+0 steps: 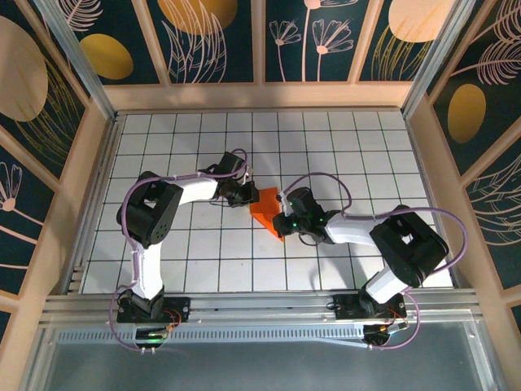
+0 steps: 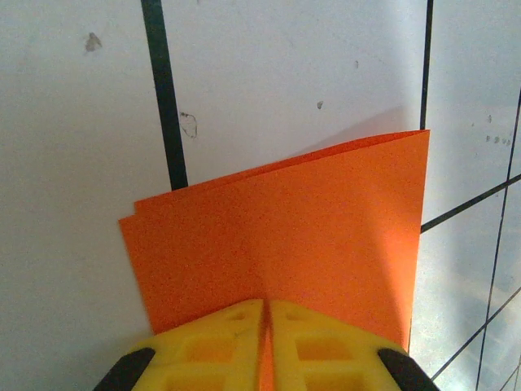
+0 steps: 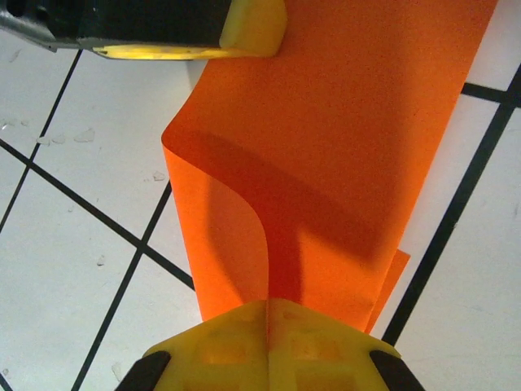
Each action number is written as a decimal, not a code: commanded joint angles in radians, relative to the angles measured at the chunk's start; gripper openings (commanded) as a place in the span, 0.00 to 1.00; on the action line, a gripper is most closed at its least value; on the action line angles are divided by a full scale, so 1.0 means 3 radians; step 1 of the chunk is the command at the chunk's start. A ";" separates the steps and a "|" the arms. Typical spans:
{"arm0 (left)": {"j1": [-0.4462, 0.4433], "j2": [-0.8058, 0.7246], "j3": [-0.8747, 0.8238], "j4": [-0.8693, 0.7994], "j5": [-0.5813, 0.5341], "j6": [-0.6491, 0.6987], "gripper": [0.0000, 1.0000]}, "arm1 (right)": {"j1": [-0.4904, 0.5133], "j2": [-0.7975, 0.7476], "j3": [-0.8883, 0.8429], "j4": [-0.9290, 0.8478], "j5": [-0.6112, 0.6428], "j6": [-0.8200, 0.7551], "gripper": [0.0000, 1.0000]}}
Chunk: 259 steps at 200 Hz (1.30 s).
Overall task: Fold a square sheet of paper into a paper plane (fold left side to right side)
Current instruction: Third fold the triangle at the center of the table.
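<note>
Top external: found the square sheet of paper mid-way across the table, bent over double but not pressed flat. Pinched tight by left gripper and right gripper. Looked like an early fold, most folding left.

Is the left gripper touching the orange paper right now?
Touching. The left wrist view shows the left gripper with its jaws shut on the near edge of the orange paper, orange visible in the slit between them.

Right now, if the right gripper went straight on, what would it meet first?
The right gripper is shut on the orange paper; pushing on, it would probably meet the paper lying ahead and the table top under it next, though depth is unclear.
</note>
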 commanded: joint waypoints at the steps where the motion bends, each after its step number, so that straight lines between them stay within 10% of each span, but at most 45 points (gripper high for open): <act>1: -0.0004 0.0124 -0.0010 -0.0237 -0.0190 0.0061 0.12 | -0.0030 0.0014 0.0105 -0.0091 0.0072 -0.0020 0.00; 259: 0.0001 -0.0058 0.0070 -0.0187 -0.0229 0.0029 0.20 | -0.0051 0.0302 0.0094 -0.0075 0.0032 -0.0002 0.00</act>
